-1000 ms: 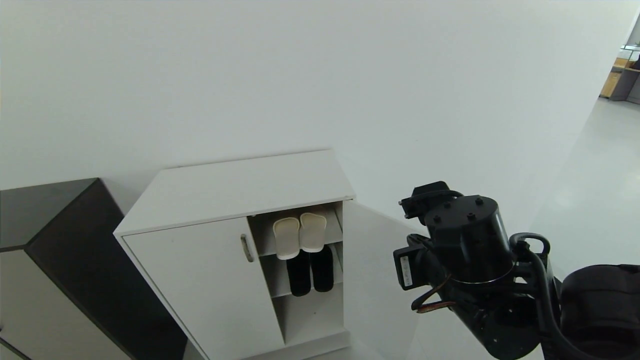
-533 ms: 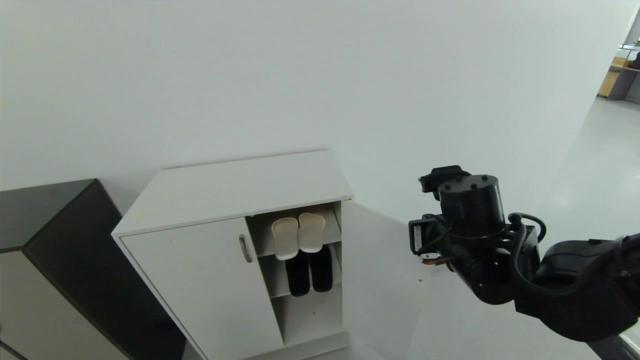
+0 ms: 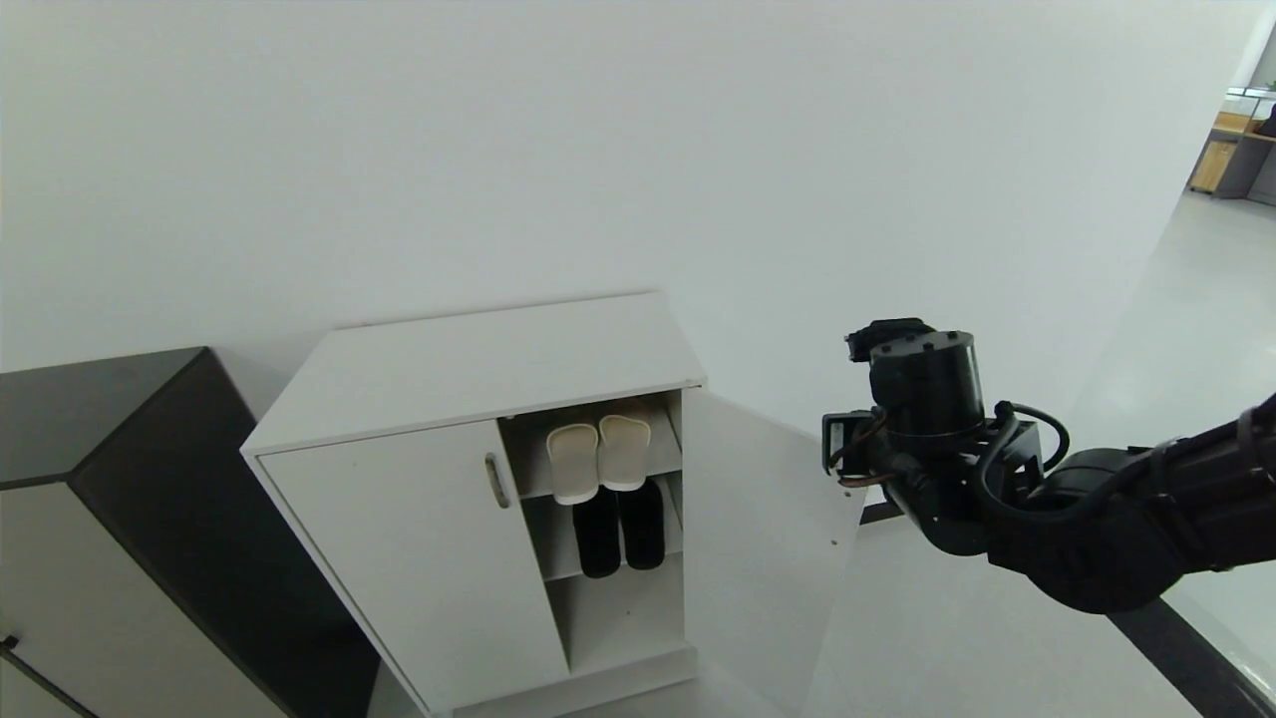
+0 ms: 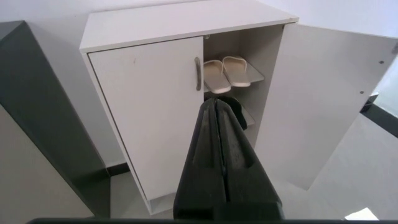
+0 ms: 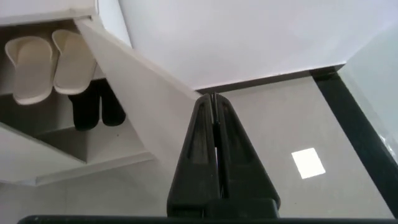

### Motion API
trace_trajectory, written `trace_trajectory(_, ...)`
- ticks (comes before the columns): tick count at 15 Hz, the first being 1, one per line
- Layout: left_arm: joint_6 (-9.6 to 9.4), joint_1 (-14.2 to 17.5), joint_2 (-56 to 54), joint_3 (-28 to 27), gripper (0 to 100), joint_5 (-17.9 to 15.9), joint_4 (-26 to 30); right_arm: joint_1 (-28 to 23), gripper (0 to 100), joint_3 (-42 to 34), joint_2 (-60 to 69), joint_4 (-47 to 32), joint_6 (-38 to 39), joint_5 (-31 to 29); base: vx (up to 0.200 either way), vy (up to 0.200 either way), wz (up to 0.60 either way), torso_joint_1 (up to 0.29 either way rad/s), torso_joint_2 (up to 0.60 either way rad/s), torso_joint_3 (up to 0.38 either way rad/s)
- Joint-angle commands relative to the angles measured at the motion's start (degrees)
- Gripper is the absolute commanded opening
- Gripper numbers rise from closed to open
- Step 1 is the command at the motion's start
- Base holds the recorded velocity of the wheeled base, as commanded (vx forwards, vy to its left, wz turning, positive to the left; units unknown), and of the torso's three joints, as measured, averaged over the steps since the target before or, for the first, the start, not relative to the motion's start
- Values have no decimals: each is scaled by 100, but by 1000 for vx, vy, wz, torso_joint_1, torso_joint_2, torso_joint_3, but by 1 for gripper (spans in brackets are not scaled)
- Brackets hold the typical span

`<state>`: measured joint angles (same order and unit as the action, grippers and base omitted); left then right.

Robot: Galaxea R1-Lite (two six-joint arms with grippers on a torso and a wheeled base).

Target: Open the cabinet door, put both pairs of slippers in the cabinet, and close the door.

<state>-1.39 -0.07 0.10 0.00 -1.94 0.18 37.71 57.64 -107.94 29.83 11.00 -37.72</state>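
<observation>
White boxy two-door cabinet (image 3: 469, 369) is standing against the wall, its right door (image 3: 758, 538) hanging wide open and its left door (image 3: 399, 568) sitting shut. Cream pair of slippers (image 3: 598, 461) is lying on the top shelf, with the black pair of slippers (image 3: 620, 534) sitting on the shelf just below. I'm holding the right gripper (image 5: 213, 99) beside the open door's free edge, fingers pressed together on nothing. Left gripper (image 4: 215, 102) is pointing at the cabinet front, fingers together too. Dark grey cabinet (image 3: 120, 469) is standing just beside, on the left.

- The left hand (image 4: 215, 104), fingers pressed together, points toward the white cabinet (image 4: 155, 25).
- Its handled door (image 4: 149, 106) is closed; the other door (image 4: 323, 106) stands open.
- On the upper shelf (image 4: 256, 79) sit white slippers (image 4: 227, 73), with black slippers (image 4: 244, 113) just below, partly behind the hand.
</observation>
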Motion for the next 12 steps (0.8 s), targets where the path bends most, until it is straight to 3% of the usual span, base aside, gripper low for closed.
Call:
trace_trajectory(1,-2,-1,8,0,0,0,-1,-106,0,178,-193,5,17,72,0,0,0,0,0,0)
trace_trajectory(7,-2,-1,8,0,0,0,-1,-703,0,1101,-1177,-4,447,599,0,0,0,0,0,0)
trace_trajectory(12,-2,-1,8,0,0,0,-1,-853,0,1294,-1625,5,518,836,0,0,0,0,0,0)
